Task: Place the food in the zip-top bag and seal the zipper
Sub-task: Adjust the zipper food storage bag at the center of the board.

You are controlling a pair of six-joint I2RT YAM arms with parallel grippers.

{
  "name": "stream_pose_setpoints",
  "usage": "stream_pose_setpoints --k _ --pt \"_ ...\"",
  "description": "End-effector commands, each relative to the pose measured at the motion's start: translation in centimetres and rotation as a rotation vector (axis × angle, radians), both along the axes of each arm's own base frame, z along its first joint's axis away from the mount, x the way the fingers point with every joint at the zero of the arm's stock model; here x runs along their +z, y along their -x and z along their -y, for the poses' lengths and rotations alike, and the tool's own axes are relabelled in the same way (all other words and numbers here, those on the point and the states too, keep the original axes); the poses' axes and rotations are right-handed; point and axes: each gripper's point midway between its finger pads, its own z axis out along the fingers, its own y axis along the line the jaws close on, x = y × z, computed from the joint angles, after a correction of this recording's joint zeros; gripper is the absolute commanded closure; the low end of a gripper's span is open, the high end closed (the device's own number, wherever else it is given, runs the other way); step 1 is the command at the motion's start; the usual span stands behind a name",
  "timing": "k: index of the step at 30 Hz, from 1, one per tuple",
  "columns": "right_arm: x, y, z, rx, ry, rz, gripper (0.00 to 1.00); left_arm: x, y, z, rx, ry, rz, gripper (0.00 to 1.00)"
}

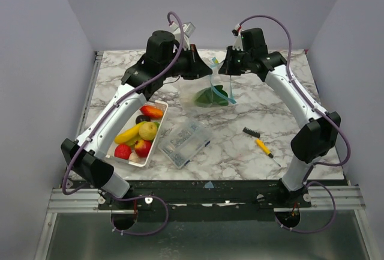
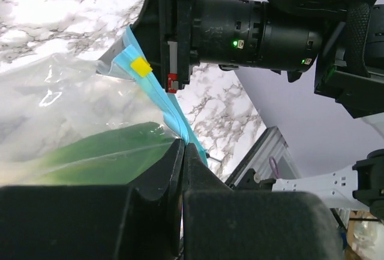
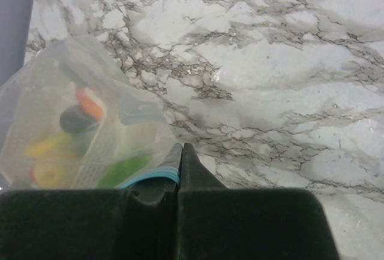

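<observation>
**Marble tabletop, bag's mouth between the two grippers**

Grey walls close in a white marble table. Towards its far centre, both arms meet over a clear floppy zip-top bag.

The left gripper has its jaws pressed together on the light blue zipper strip, a little along from a small yellow slider tab. The right gripper is likewise shut, at the opposite side of the mouth. Working at both sides probably serves to spread the limp mouth open and keep it off the marble, so that it can be loaded. Whether the mouth is parted I cannot tell.

One green toy vegetable lies inside the bag. The other food sits in a white tray on the near left, among it a yellow banana and red apples, so filling looks barely begun.

A clear rigid box lies just right of the tray. A black brush and a yellow-handled screwdriver lie well apart to the right.
</observation>
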Motion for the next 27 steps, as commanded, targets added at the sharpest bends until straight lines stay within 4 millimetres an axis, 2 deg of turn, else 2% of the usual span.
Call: stream_pose_setpoints --k 1,3,5,7,9,11,13,15,16,18,19,21,23,25,27 --pt "1.3 -0.7 1.5 -0.06 0.008 0.031 1.0 -0.8 0.9 0.6 -0.036 -0.067 -0.052 1.0" --pt "3.9 0.0 1.3 -0.046 -0.037 0.077 0.99 -0.7 1.4 0.8 -0.041 -0.04 -0.044 1.0" --pt "5.1 0.9 0.7 -0.017 -0.096 0.097 1.0 -1.1 1.5 0.8 -0.027 -0.01 -0.049 1.0" --pt "3.8 1.4 0.2 0.0 -0.125 0.077 0.99 -3.1 0.3 0.4 0.027 -0.03 -0.073 1.0" --pt "0.0 0.8 0.6 -0.043 -0.078 -0.015 1.0 -5.9 -1.3 0.1 0.047 -0.072 -0.133 1.0" --pt "-2.1 1.0 0.9 -0.037 -0.011 -0.108 1.0 -7.0 -1.5 0.1 0.01 -0.106 -0.2 1.0" --pt "-1.3 1.4 1.1 -0.032 0.011 -0.093 0.99 -6.4 -0.6 0.4 -0.01 -0.089 -0.159 1.0" --pt "1.2 1.5 1.4 -0.054 -0.018 -0.008 1.0 -4.9 0.1 0.2 -0.004 -0.019 -0.091 1.0" --pt "2.5 1.6 1.3 -0.056 -0.044 0.029 1.0 -4.9 0.1 0.1 0.005 -0.002 -0.091 1.0" --pt "3.3 1.8 0.9 -0.028 -0.059 0.04 0.99 -5.8 -0.2 0.1 0.012 -0.016 -0.136 1.0" --pt "2.8 1.6 0.9 -0.021 -0.044 0.022 0.98 -6.6 -0.3 0.1 0.011 -0.033 -0.174 1.0" --pt "0.5 1.3 1.1 -0.014 0.01 -0.035 0.98 -7.9 0.0 0.7 -0.013 -0.017 -0.241 1.0" --pt "-1.3 1.3 1.6 -0.028 0.056 -0.072 0.98 -8.1 0.5 1.3 -0.027 0.056 -0.269 1.0" --pt "-1.9 1.8 2.0 -0.031 0.076 -0.087 0.97 -8.1 0.9 1.4 -0.018 0.122 -0.295 1.0" --pt "-1.6 2.7 2.4 -0.021 0.09 -0.085 0.83 -7.8 0.8 1.1 0.014 0.145 -0.294 1.0"
